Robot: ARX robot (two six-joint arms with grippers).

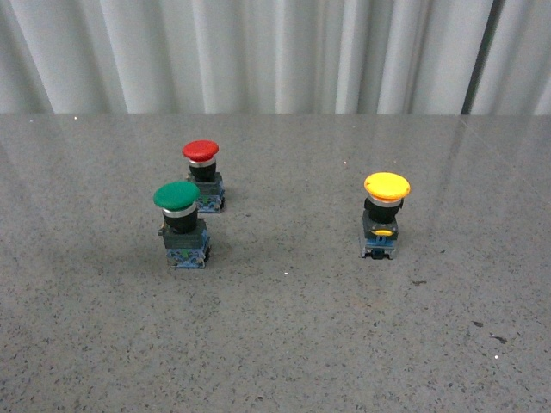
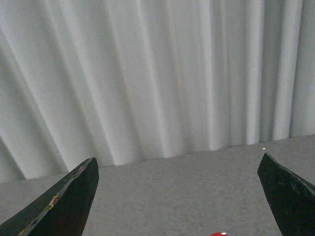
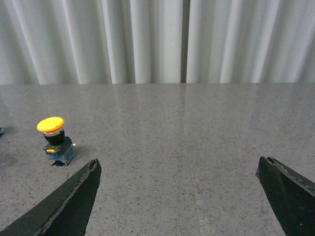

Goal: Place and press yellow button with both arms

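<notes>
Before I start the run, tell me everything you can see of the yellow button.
The yellow button has a glossy yellow mushroom cap, a black collar and a dark blue-grey block with a yellow tab, all seemingly plastic. It stands upright on the speckled grey table, right of the red button and green button and well apart from them. Only the table touches it.

1. No text, brand, number or sign can be read in any view.
2. The yellow button (image 1: 385, 215) has a yellow tab (image 1: 384, 232) on its block; any writing on it is too small to tell.
3. The blocks of the green button (image 1: 179, 224) and the red button (image 1: 203, 175) show pale specks that may be print, too small to read.
</notes>
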